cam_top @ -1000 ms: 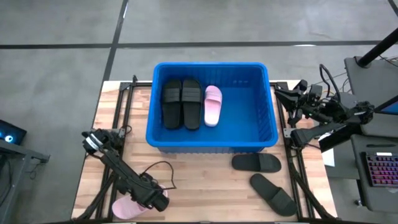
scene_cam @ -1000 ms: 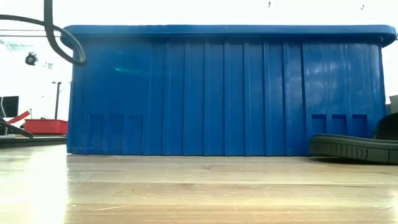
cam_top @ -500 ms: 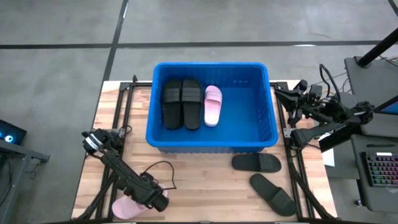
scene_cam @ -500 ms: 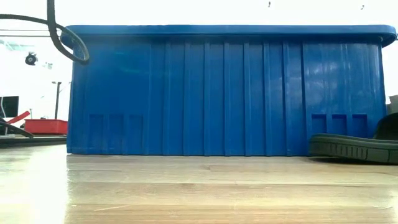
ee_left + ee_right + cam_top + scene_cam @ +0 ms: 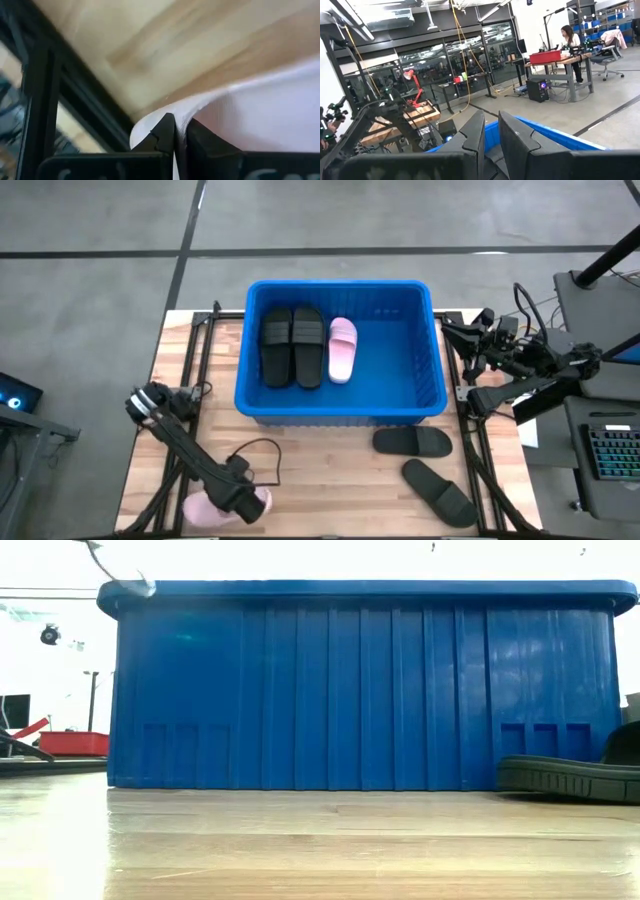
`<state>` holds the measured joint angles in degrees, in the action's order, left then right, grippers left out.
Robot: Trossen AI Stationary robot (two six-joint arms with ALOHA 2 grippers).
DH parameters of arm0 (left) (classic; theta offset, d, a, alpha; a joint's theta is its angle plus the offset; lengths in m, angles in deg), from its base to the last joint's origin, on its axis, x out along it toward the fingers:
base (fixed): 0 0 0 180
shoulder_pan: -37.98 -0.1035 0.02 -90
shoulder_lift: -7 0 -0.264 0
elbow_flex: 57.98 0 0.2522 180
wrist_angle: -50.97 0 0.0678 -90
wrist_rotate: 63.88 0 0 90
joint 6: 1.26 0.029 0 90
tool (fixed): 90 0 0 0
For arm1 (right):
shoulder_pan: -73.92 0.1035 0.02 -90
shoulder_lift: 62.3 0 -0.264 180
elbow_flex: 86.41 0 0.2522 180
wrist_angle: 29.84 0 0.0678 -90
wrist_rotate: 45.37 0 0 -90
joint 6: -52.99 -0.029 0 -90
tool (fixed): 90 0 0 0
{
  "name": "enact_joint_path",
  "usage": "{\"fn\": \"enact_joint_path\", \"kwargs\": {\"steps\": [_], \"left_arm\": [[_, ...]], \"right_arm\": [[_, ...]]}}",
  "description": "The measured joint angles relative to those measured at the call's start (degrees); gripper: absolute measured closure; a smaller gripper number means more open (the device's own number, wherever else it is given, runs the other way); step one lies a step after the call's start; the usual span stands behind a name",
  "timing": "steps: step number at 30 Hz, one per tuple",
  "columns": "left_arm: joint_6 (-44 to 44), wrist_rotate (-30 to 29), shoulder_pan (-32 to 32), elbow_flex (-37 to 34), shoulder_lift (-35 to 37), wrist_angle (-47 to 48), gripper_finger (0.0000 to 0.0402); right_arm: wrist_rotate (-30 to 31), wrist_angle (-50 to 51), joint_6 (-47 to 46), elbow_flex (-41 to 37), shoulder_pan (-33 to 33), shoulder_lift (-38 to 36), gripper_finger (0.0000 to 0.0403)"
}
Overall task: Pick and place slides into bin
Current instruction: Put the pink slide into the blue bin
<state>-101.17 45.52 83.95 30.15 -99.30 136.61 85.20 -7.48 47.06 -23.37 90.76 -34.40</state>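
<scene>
At the table's near-left corner the left gripper [image 5: 243, 502] has its jaws pinched onto the edge of a pink slide [image 5: 205, 511], thin foam caught between the fingertips [image 5: 167, 131]. The grasp step looks just made; next it must lift clear and carry the slide over the rim of the bin [image 5: 340, 413], which already holds two black slides [image 5: 293, 345] and one pink. A second ago those jaws stood wide. Two more black slides [image 5: 413, 441] lie in front of the bin. The right gripper [image 5: 452, 332] waits beside the bin's right wall, jaws nearly together, holding nothing.
</scene>
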Motion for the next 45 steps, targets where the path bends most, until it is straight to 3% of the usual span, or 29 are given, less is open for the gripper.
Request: {"fn": "enact_joint_path", "kwargs": {"steps": [11, 22, 26, 33, 39, 45], "left_arm": [[-3.21, -22.71, -0.22, 0.00, 11.52, 0.57, 0.0401], [5.33, -48.22, -0.22, -0.02, 23.62, -1.80, 0.0401], [21.03, -58.69, -0.58, -0.04, 27.65, -9.89, 0.0401], [49.78, -67.91, -3.14, -0.20, 32.66, -28.88, 0.0401], [79.17, -67.12, -6.00, -3.63, 36.63, -55.09, 0.0402], [96.38, -64.98, -8.18, -8.80, 39.86, -74.25, 0.0402]], "right_arm": [[0.00, 0.11, 0.00, 0.00, 0.00, 0.00, 0.0355], [0.00, -0.06, 0.35, 0.00, 0.00, -0.02, 0.0355], [0.01, -0.34, 0.50, 0.00, 0.00, -0.02, 0.0355], [0.00, -0.50, -0.31, 0.00, 0.00, -0.01, 0.0355], [0.02, -1.09, -0.75, 0.00, 0.00, -0.02, 0.0355], [0.01, -1.23, -1.16, 0.00, 0.00, -0.01, 0.0355]]}}
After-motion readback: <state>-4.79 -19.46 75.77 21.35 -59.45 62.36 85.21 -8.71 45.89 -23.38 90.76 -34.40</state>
